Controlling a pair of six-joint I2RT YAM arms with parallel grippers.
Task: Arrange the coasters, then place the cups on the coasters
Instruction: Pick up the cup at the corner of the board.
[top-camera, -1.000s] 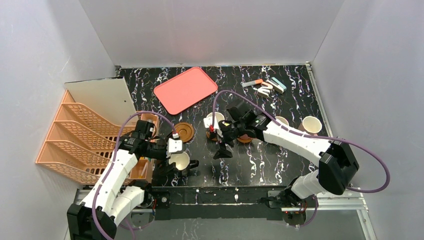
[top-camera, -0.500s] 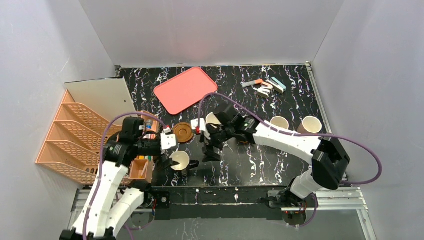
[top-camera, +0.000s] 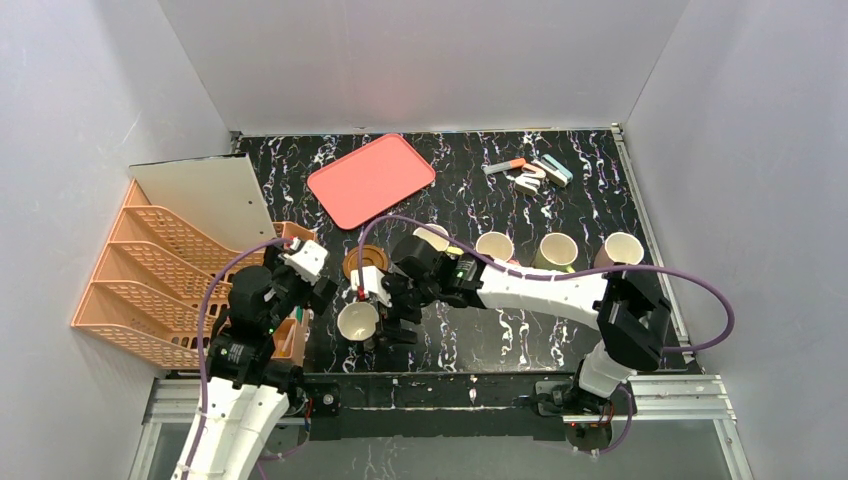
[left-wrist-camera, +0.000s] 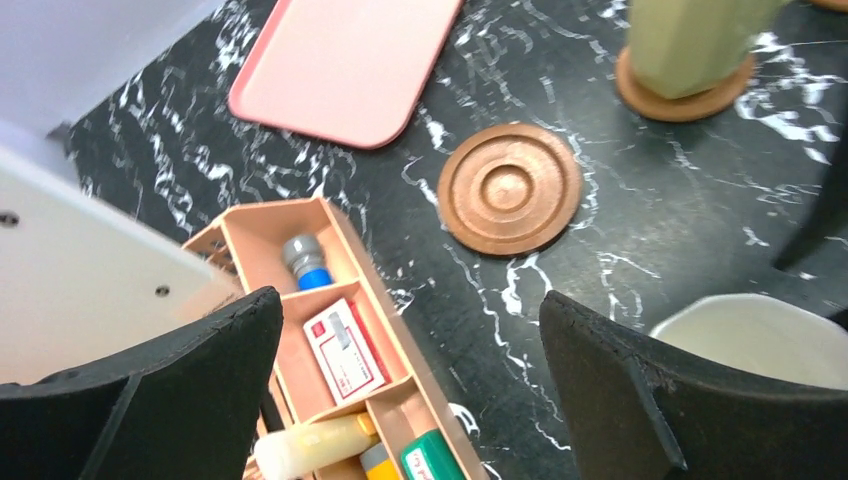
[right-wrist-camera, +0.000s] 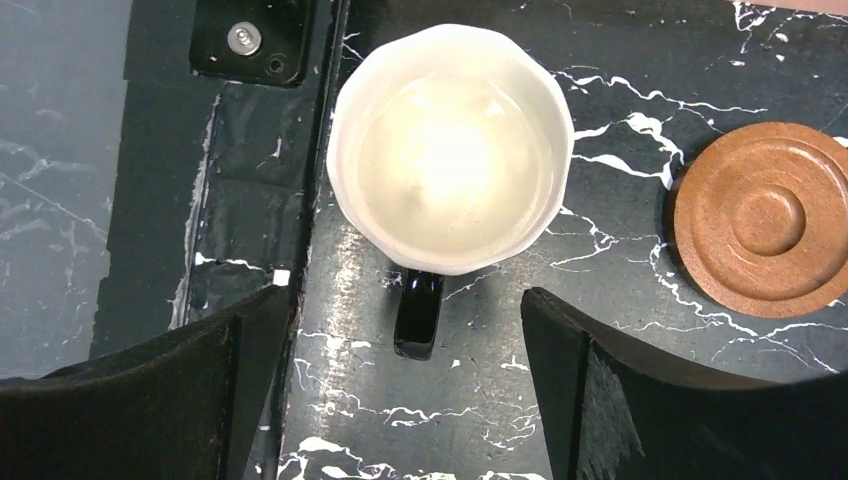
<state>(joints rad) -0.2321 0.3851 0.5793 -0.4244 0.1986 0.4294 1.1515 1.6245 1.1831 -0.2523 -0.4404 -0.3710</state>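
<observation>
A cream-white cup (top-camera: 357, 320) (right-wrist-camera: 450, 145) stands at the table's near edge, its handle (right-wrist-camera: 418, 312) pointing at my right gripper (top-camera: 388, 322) (right-wrist-camera: 405, 400). That gripper is open just behind the handle, one finger on each side and touching nothing. A bare ringed coaster (top-camera: 365, 262) (left-wrist-camera: 510, 187) (right-wrist-camera: 765, 215) lies beside the cup. A yellow-green cup (left-wrist-camera: 690, 40) stands on another coaster (left-wrist-camera: 680, 98). Three more cups (top-camera: 494, 245) (top-camera: 557, 250) (top-camera: 622, 248) stand in a row to the right. My left gripper (top-camera: 318, 285) (left-wrist-camera: 410, 400) is open and empty over the organizer's edge.
A pink tray (top-camera: 370, 180) (left-wrist-camera: 345, 60) lies at the back. An orange file rack (top-camera: 160, 280) stands at the left, with a compartment organizer (left-wrist-camera: 340, 250) of small items beside it. Small stationery (top-camera: 535, 172) lies at the back right. The table's near edge (right-wrist-camera: 300, 250) runs just beside the cream-white cup.
My right gripper has swung left and toward the near edge, up behind the cream-white cup's handle. My left gripper has pulled back from that cup toward the organizer.
</observation>
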